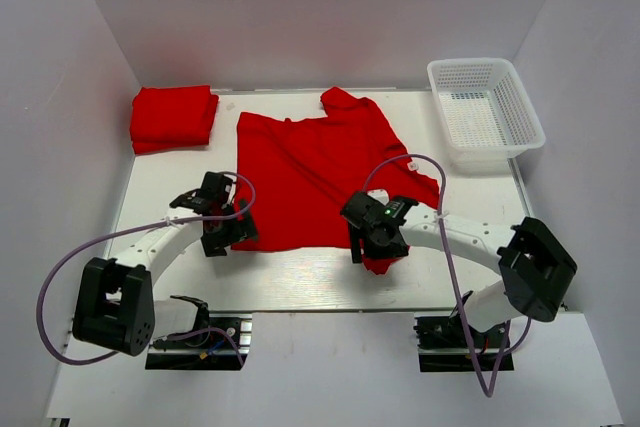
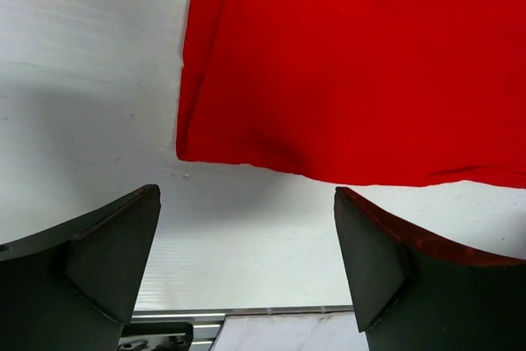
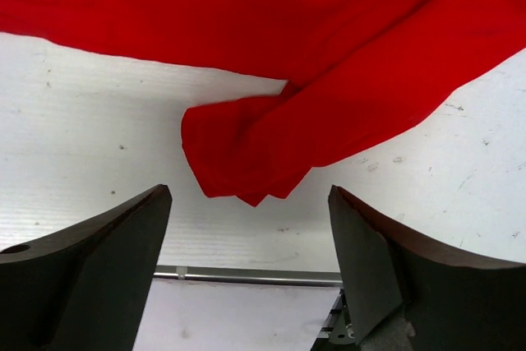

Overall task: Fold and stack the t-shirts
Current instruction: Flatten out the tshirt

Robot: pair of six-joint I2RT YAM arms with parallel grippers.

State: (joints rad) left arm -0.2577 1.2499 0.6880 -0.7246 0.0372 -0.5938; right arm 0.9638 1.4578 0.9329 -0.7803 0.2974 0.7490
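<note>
- Now your shirt [image 1: 310, 172] lies flat, its near corner bunched.
- Folded shirt [image 1: 173, 117] sits far left.
- Left gripper [image 2: 246, 192], right gripper [image 3: 248, 191]: fingers spread, pinching nothing.

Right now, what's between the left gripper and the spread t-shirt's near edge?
Only a strip of bare table. The left wrist view shows the left gripper open, close to the hem of the spread t-shirt.

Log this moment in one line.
left pincer: open, empty, facing spread t-shirt hem corner | right pincer: open, empty, facing its bunched edge | folded red pile: far left
</note>
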